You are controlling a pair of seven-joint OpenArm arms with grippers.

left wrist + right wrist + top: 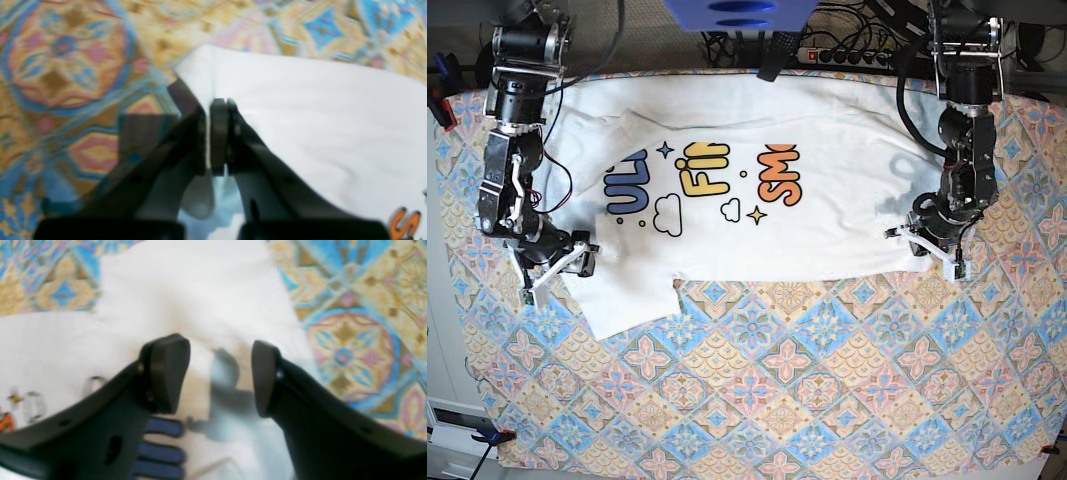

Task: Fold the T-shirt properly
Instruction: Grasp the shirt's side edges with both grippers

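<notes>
The white T-shirt (827, 230) lies print up, its far side folded over part of the print, across the far half of the table, neck end at the left and hem at the right. My left gripper (909, 240) is at the hem's near right corner. In the left wrist view it (217, 101) is shut with a thin strip of the white T-shirt (317, 116) between its pads. My right gripper (585, 258) is at the near left sleeve. In the right wrist view it (220, 373) is open just above the white T-shirt (200, 290) and holds nothing.
A colourful patterned tablecloth (807, 400) covers the table. A power strip and cables (847, 55) lie along the back edge, next to a blue object (737, 12). Clamps sit at the left edge (439, 100).
</notes>
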